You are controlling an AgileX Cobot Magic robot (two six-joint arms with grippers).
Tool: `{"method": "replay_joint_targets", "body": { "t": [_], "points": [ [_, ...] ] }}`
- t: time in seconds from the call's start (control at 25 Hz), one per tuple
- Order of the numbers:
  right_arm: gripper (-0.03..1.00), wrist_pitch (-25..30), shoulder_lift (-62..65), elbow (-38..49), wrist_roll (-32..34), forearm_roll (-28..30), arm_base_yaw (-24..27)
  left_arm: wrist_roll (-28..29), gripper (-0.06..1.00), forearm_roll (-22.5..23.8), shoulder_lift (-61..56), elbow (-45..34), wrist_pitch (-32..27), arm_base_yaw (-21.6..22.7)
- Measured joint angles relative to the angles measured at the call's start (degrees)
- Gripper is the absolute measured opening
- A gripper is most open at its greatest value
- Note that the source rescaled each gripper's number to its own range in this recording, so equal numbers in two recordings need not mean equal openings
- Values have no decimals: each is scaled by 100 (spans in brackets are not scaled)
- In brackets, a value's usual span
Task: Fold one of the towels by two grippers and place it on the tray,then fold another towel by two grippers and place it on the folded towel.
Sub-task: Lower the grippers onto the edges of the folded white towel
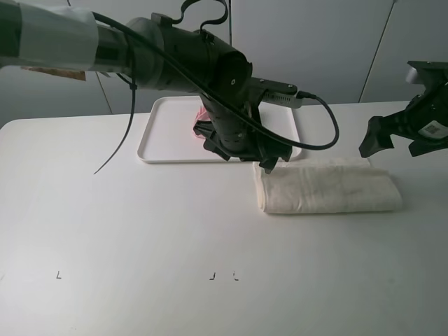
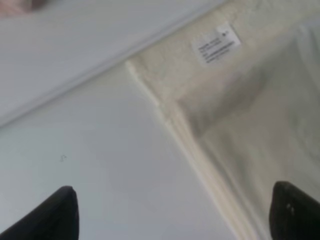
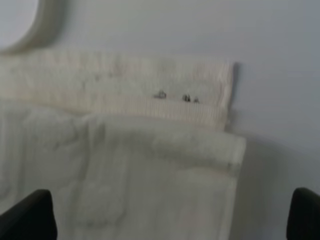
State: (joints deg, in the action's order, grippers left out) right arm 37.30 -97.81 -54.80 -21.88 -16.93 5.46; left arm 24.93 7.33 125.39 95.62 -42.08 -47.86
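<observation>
Left fingers (image 2: 57,215) wide apart, right fingers (image 3: 30,215) wide apart, cream towel (image 1: 329,190) beneath both, unheld

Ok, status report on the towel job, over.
Both open: left claw over cream towel near tray, right claw above its other end. Towel folded on table, not yet on tray. Left arm hides most of pink towel.

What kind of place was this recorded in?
Likely a robotics lab bench: a white table with small corner marks, a black cabled robot arm, and a tray and cream towel as props.
</observation>
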Motion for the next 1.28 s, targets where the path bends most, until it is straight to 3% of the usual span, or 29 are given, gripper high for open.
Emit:
{"method": "replay_joint_targets", "body": {
  "t": [0.28, 0.56, 0.92, 1.28],
  "points": [
    [100, 629, -569, -498, 216, 276, 20, 122, 99, -433, 637, 1024, -780, 192],
    [100, 766, -708, -506, 238, 287, 20, 337, 99, -471, 1495, 2305, -2276, 182],
    [100, 766, -779, -616, 238, 287, 20, 856, 99, -643, 1783, 2447, -2343, 171],
    [100, 667, -863, -643, 253, 333, 20, 929, 99, -733, 1970, 2545, -2359, 171]
  ]
}}
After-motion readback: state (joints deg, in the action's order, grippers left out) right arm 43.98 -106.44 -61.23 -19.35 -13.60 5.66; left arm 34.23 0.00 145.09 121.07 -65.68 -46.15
